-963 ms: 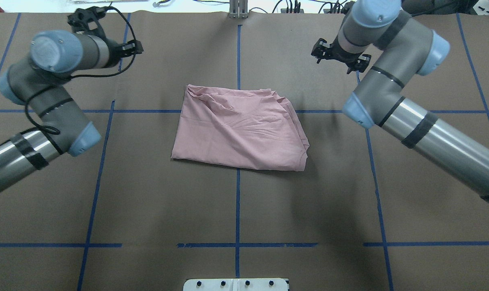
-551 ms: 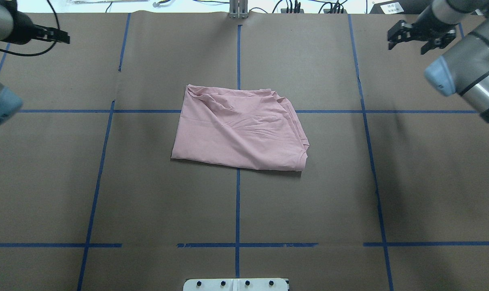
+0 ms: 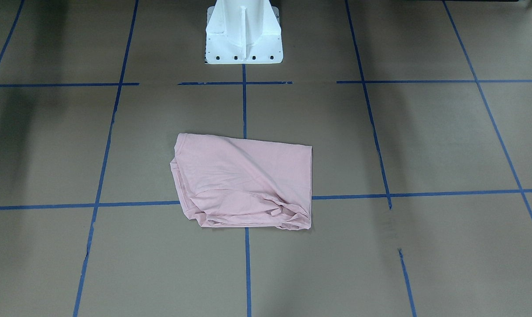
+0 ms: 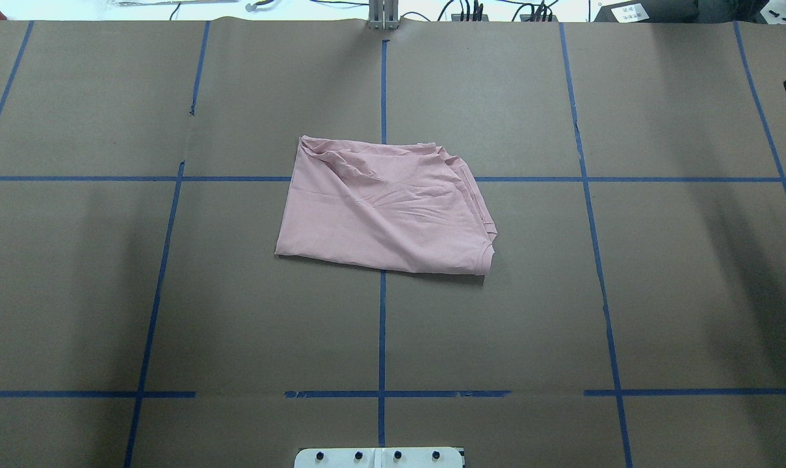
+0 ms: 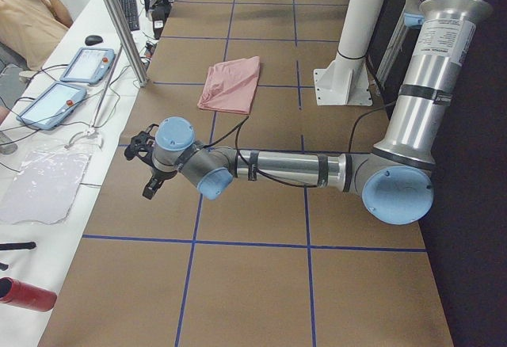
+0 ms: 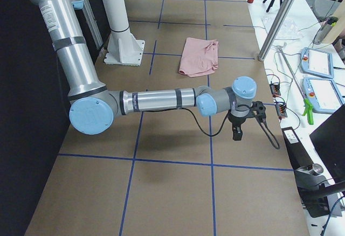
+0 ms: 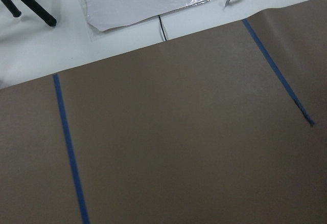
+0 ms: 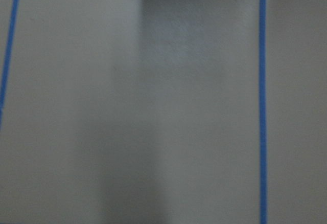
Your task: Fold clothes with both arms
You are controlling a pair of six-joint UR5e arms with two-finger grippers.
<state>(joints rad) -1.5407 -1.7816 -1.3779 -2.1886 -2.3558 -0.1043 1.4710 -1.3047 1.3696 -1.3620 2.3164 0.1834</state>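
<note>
Pink T-shirt (image 4: pixel 383 211) lies folded and creased at the centre of the brown table (image 4: pixel 106 292), covering a crossing of blue tape lines (image 4: pixel 381 325).

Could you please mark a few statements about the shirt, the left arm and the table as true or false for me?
1. The folded pale pink T-shirt lies on the brown paper-covered table. True.
2. The left arm's black two-finger tool grips the shirt. False: it hangs over bare table, far from the shirt.
3. The shirt covers a crossing of blue tape lines. True.
4. The white flared pedestal base stands on the shirt. False: bare table separates them.
</note>
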